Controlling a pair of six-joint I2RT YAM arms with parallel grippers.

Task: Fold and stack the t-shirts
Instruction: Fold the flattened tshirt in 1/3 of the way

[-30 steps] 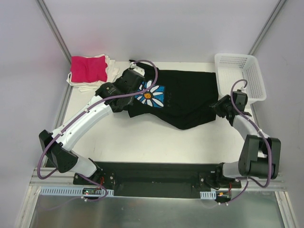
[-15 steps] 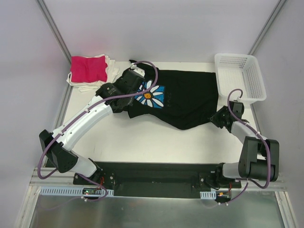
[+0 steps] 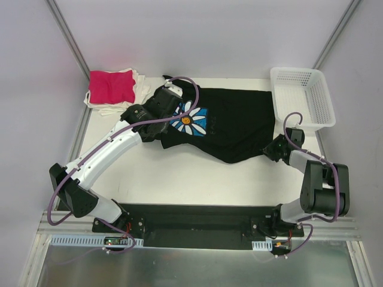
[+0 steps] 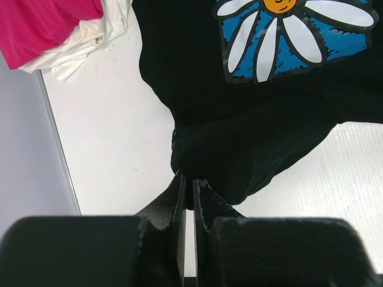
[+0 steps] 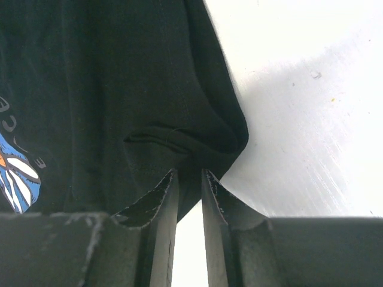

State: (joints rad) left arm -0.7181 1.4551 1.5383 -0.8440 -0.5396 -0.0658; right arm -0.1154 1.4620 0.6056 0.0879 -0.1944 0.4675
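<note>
Top external view: the two arms are bolted at the near edge, and bare white table [image 3: 179, 173] is seen beyond them. Farther in, the black t-shirt [image 3: 239, 119] is spread across the middle of the table, its near edge bunched and uneven. Its near left edge is pinched by the left gripper [image 4: 187, 176], whose fingers are pressed almost together on a fold of cloth. Its near right corner is not yet held by the right gripper [image 5: 188, 170], with only a narrow gap between the fingers and the hem at their tips. The blue daisy print [image 3: 190, 119] is turned upward. At the far left, a pink t-shirt [image 3: 111, 86] is laid on white t-shirts [image 3: 143, 89]. At the far right, a white mesh basket [image 3: 323, 101] is set just beside the black shirt.
</note>
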